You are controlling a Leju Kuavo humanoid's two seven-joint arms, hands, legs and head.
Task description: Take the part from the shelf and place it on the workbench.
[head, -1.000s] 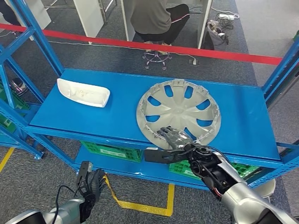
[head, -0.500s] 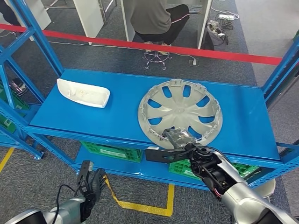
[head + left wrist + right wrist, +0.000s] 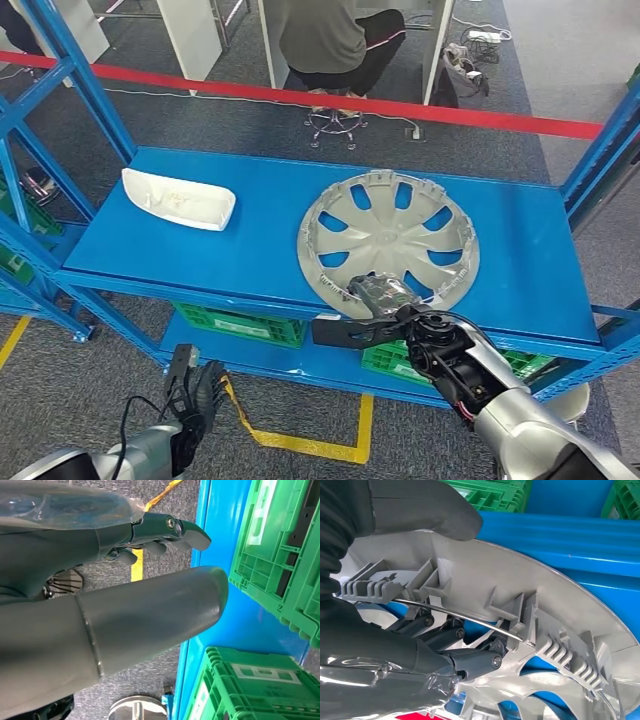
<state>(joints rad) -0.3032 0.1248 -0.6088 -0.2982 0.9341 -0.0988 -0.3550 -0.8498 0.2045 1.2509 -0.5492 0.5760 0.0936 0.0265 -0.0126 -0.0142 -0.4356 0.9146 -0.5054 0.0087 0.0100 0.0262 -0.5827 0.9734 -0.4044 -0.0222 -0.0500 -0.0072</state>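
Head view: a grey hubcap (image 3: 389,238) lies inner side up on the right part of the blue shelf (image 3: 256,240), its near rim at the shelf's front edge. The right robot hand (image 3: 377,296) grips that near rim, fingers over the top of the rim and thumb stretched out under the shelf edge. A white part (image 3: 179,199) lies flat on the left part of the shelf, well apart from the hubcap. The left robot hand (image 3: 195,400) hangs low in front of the shelf, over grey carpet, holding nothing, fingers loosely curled. Green crates (image 3: 238,325) sit on the lower level. Yellow tape (image 3: 302,440) marks the floor. Behind the shelf runs a red tape line (image 3: 468,115), and beyond it a person (image 3: 336,40) sits on a stool.

Left wrist view: the left robot hand (image 3: 113,595) is empty, thumb and fingers apart, beside the blue lower level and green crates (image 3: 279,545).

Right wrist view: the right robot hand (image 3: 395,645) holds the hubcap (image 3: 531,590), its dark fingers (image 3: 444,635) hooked inside the ribbed rim with its wire ring, its thumb (image 3: 425,510) on the outer side.
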